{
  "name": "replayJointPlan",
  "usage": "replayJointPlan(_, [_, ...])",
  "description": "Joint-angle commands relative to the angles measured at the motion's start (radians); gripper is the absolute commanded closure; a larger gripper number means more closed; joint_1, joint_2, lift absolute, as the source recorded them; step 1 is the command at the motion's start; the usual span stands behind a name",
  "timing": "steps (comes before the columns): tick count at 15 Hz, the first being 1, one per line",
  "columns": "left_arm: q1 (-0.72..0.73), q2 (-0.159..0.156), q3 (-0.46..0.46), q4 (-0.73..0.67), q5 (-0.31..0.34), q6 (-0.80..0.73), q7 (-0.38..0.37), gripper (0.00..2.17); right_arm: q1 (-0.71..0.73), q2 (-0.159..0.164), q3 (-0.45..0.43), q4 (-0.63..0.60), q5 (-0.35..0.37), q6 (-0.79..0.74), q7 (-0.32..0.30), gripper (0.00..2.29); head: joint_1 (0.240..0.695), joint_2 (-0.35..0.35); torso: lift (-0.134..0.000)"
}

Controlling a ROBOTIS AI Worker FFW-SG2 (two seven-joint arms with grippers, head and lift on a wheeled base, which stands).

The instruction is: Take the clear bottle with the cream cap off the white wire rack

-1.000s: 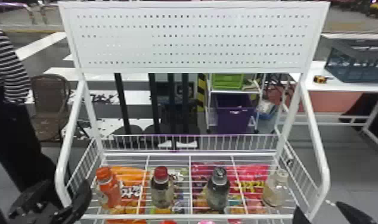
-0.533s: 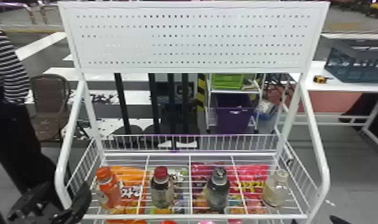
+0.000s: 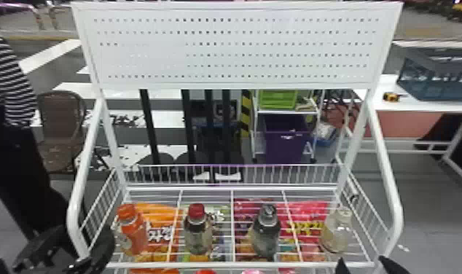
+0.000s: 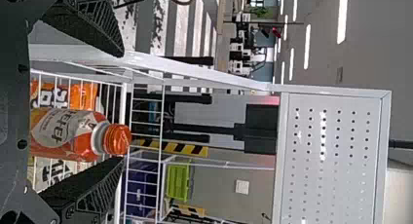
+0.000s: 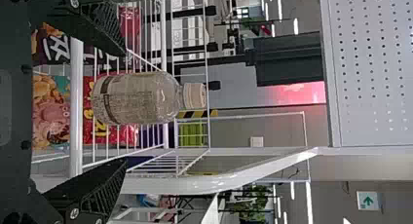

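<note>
Where the clear bottle with the cream cap stands: upright, 4 o'clock on the white wire rack; grip squarely across its body, below the cap.
Right pincer: released, 2 fingers spread; ease toward 12 o'clock, centre, then close gently.
Front rail: raise the base over it before drawing toward 6 o'clock.
Left pincer: released, 7 o'clock.

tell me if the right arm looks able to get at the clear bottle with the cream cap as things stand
Probably yes: the right end effector has its fingers open towards the clear bottle, nothing visible blocks the gap, and the front rail sits below the bottle's body.
</note>
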Motion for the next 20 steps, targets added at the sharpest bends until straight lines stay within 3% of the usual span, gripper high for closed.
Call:
replayJointPlan(1, [-0.005, 0.001, -0.011, 0.001, -0.005, 0.005, 0.001, 0.13, -0.071, 0.001, 0.014, 0.072, 0.010, -0.013, -0.002, 0.13, 0.499, 0.000, 0.000])
replayJointPlan(10, [-0.016, 0.004, -0.015, 0.019, -0.014, 0.008, 0.000, 0.13, -0.221, 0.001, 0.062, 0.179, 0.077, 0.030, -0.091, 0.15, 0.499, 0.000, 0.000])
replayJointPlan(15, [-0.008, 0.002, -0.017, 0.011, -0.019, 0.017, 0.000, 0.13, -0.296, 0.001, 0.062, 0.268, 0.091, 0.033, -0.091, 0.15, 0.499, 0.000, 0.000])
replayJointPlan(16, [-0.007, 0.002, -0.018, 0.011, -0.019, 0.017, 0.000, 0.13, -0.296, 0.001, 0.063, 0.268, 0.091, 0.033, -0.091, 0.25, 0.499, 0.000, 0.000])
replayJointPlan(18, [-0.007, 0.001, -0.021, 0.011, -0.019, 0.017, 0.000, 0.13, -0.284, 0.001, 0.068, 0.253, 0.091, 0.048, -0.091, 0.76, 0.499, 0.000, 0.000])
replayJointPlan(20, [-0.010, 0.002, -0.024, 0.011, -0.020, 0.017, 0.001, 0.13, -0.270, 0.001, 0.068, 0.228, 0.091, 0.048, -0.094, 0.83, 0.499, 0.000, 0.000])
